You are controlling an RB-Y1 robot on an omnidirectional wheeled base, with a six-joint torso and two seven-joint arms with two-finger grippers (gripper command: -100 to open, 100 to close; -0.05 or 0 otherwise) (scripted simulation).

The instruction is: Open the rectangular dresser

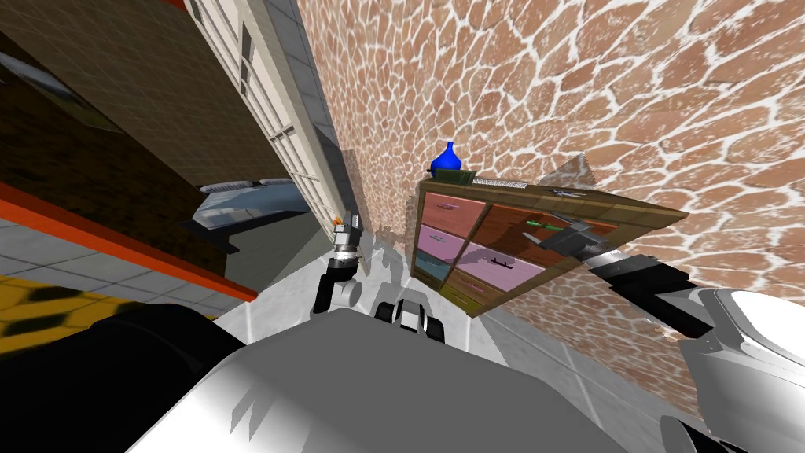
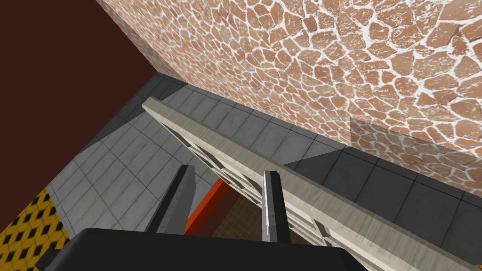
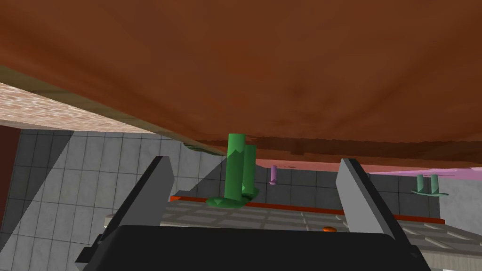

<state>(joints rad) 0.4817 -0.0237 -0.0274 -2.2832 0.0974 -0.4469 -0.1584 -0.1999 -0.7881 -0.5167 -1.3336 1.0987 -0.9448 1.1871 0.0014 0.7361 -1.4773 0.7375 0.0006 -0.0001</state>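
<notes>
Right wrist view is showing the right gripper (image 3: 255,163) standing wide open and empty, the green handle (image 3: 237,169) on the brown drawer (image 3: 245,70) of the dresser (image 1: 452,240) sitting untouched between its fingers (image 3: 146,197), lined up so closing should catch it for a pull; the left gripper (image 2: 229,170) is idling open.

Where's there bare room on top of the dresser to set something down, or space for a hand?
The dresser top is bare at the end away from the blue vase; the vase end and middle are crowded with flat items. On the drawer front, the right gripper has open space either side of the green handle.
</notes>
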